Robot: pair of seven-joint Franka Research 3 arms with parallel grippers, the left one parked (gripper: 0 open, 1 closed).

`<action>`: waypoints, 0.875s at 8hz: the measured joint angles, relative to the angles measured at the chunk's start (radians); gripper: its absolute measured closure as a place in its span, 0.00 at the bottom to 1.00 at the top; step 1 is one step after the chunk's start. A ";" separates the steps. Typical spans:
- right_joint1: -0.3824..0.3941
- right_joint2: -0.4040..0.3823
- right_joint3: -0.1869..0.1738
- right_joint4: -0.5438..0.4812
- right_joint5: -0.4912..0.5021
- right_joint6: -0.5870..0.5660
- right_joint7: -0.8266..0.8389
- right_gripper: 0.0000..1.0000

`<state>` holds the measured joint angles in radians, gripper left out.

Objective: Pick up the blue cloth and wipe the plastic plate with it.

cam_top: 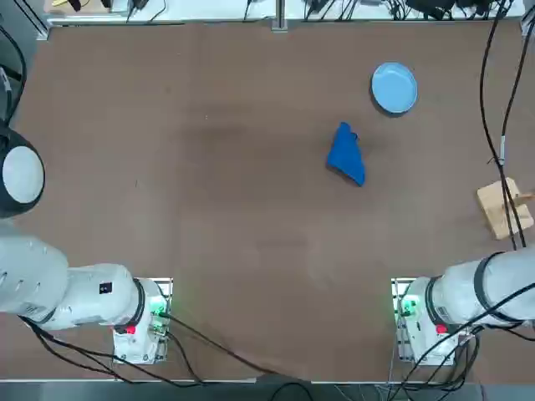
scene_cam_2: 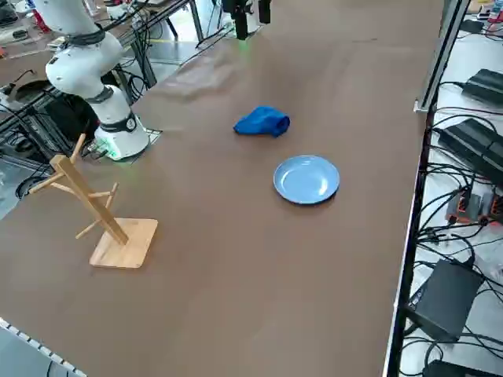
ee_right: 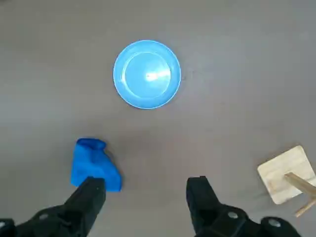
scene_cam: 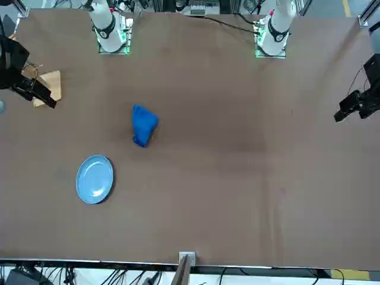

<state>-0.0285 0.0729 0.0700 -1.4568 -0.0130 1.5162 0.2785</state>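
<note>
The blue cloth (cam_top: pixel 346 154) lies crumpled in a heap on the brown table (cam_top: pixel 209 167), right of its middle. It also shows in the front (scene_cam: pixel 143 124), side (scene_cam_2: pixel 262 122) and wrist (ee_right: pixel 94 165) views. The light blue plastic plate (cam_top: pixel 394 88) rests flat and bare a short way beyond the cloth, apart from it (scene_cam: pixel 95 179) (scene_cam_2: pixel 306 179) (ee_right: pixel 146 74). My right gripper (ee_right: pixel 145 192) hangs high above the table's right side, open, with nothing between its fingers. It looks down on both the cloth and the plate.
A wooden peg stand (cam_top: pixel 504 209) on a square base stands near the table's right edge, close to my right arm (scene_cam_2: pixel 118 239) (ee_right: pixel 286 173). Black cables (cam_top: pixel 501 125) hang over that side. Both arm bases (cam_top: pixel 418 322) are mounted at the near edge.
</note>
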 joint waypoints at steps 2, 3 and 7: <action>0.001 0.000 0.000 0.000 0.000 0.000 0.000 0.00; 0.001 -0.001 0.001 0.000 0.000 0.000 0.000 0.00; 0.004 0.009 0.017 -0.010 -0.006 -0.002 -0.004 0.00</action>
<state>-0.0246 0.0817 0.0867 -1.4666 -0.0191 1.5138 0.2743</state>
